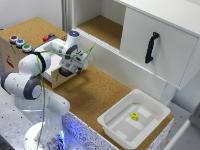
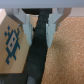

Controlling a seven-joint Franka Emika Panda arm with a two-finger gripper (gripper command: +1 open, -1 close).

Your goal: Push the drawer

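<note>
1. Speckled cork tabletop (image 1: 95, 95) under everything.
2. Tan plywood drawer (image 1: 56, 76), pulled out of button-topped wooden box (image 1: 22, 52), mostly hidden behind gripper (image 1: 76, 64).
3. Wrist view only: pale fingers (image 2: 48, 30) narrowly parted astride dark vertical strip (image 2: 36, 50), beside blue-patterned plywood.
4. Smooth white tray (image 1: 117, 125) well apart from box.

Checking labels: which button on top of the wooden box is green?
The green button, the box-top button closest to the robot's base; the blue button and red button sit beyond it.

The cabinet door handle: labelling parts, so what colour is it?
Black handle, clearest in the exterior view.
</note>
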